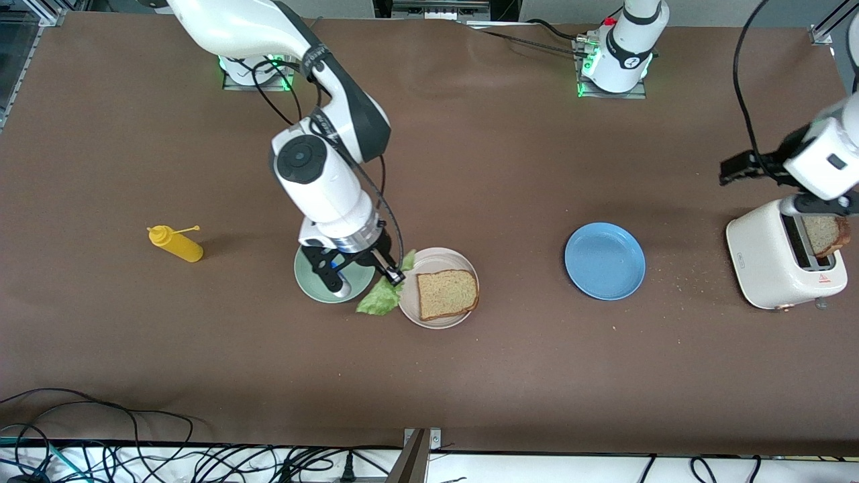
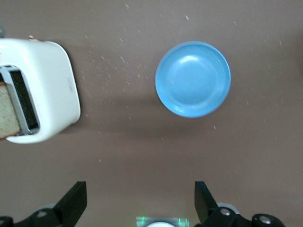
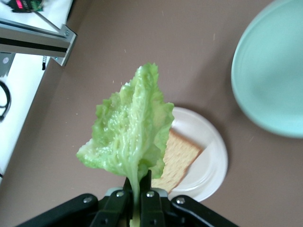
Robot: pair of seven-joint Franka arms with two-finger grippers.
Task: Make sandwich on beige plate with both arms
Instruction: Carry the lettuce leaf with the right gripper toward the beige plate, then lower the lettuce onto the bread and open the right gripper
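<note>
Right claw (image 1: 396, 275) is clamped tight on the stem of the lettuce leaf (image 3: 130, 130), hanging it just over the rim of the beige plate (image 1: 463, 263), prob. to lay it on the bread slice (image 1: 447, 293) already there. Mint plate (image 1: 305, 278) sits beside the beige plate. Left claw (image 2: 141, 201), spread wide w/ nothing in it, hovers by the toaster (image 1: 772, 258), well apart from the beige plate; 2nd slice (image 1: 827, 235) pokes from the slot, likely next pick.

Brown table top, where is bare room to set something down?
Free: the stretch between the round beige plate and the blue plate. Crowded: the right gripper, shut on the green lettuce leaf, between the mint-green plate and the beige one.
</note>
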